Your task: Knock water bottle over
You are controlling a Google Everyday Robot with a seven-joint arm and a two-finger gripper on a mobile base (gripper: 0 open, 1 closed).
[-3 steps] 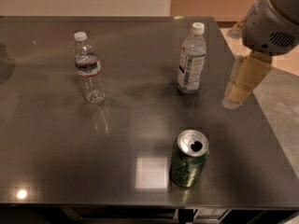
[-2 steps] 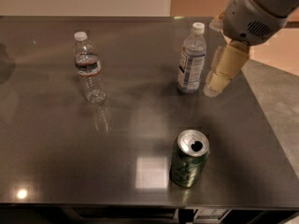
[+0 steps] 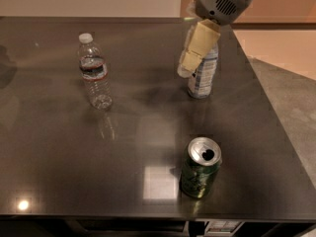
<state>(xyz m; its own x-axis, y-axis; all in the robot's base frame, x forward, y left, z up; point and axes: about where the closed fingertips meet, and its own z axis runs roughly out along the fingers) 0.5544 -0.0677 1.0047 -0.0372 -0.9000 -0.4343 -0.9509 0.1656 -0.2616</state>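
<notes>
The water bottle (image 3: 95, 71) stands upright on the left part of the dark table (image 3: 44, 147). It is clear and ribbed, with a white cap and a dark label band. My gripper (image 3: 187, 67) hangs from the arm at the upper right, with its cream fingers pointing down and left. It is in front of the bottle with the white-and-blue label (image 3: 203, 75) and partly hides it. The gripper is well to the right of the water bottle and holds nothing that I can see.
A green soda can (image 3: 200, 168), opened, stands near the front edge of the table. The table's right edge drops to a grey floor (image 3: 291, 93). A light wall runs along the back.
The arm and gripper have moved left, from the table's right side to in front of the white-and-blue labelled bottle. The water bottle, the other bottle and the can have not moved.
</notes>
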